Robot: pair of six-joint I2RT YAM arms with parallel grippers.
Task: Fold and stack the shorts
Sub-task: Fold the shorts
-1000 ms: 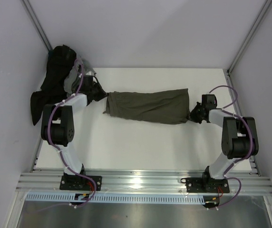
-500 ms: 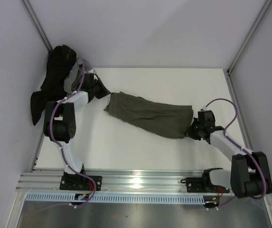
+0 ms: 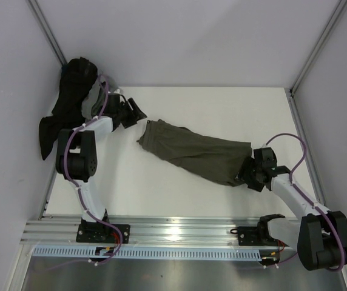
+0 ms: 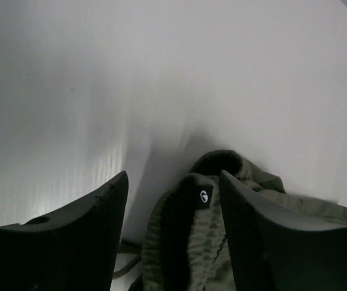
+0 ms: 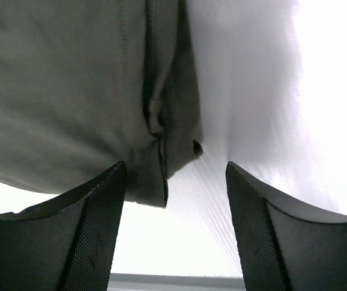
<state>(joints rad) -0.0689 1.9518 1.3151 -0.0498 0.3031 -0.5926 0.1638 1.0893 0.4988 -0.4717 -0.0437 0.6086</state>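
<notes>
Currently, the shorts lie flat on the worktop, stretched on a diagonal from far left to near right. My left hand stands spread and holds nothing; the waistband end, with its small label, sits just ahead of it, between the fingers. My right hand is likewise spread and empty at the opposite end, the hem corner lying between its fingers. Both ends rest on the worktop.
</notes>
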